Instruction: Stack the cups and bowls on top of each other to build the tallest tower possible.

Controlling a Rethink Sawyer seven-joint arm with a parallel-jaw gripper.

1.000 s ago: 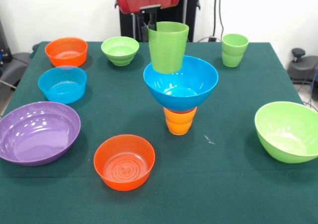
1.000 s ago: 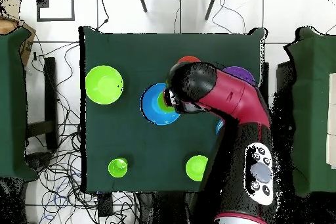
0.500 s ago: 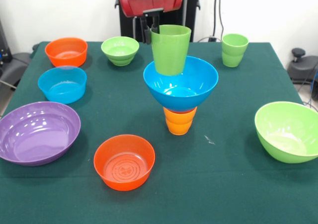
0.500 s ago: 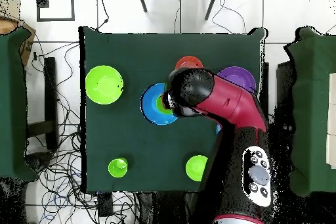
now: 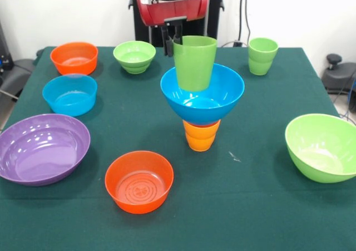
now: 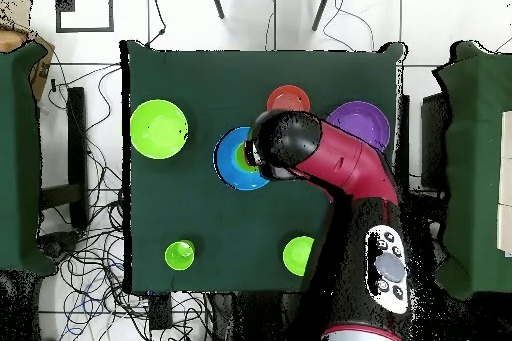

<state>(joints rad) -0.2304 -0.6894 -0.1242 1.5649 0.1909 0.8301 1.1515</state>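
Note:
A tower stands mid-table: a blue bowl (image 5: 202,98) rests on an upright orange cup (image 5: 201,136). My gripper (image 5: 173,42) comes down from above and is shut on the left rim of a green cup (image 5: 194,63). It holds the cup upright over the bowl's far side. The cup's base hangs at the bowl's mouth, and contact cannot be told. In the overhead view the arm (image 6: 300,147) covers the right part of the blue bowl (image 6: 228,157) and hides the gripper.
Around the tower lie a purple bowl (image 5: 41,148), a light blue bowl (image 5: 69,94), two orange bowls (image 5: 139,181) (image 5: 74,57), a small lime bowl (image 5: 134,56), a large lime bowl (image 5: 322,146) and a second green cup (image 5: 262,55).
The gripper has carried the green cup a little to the right and lower.

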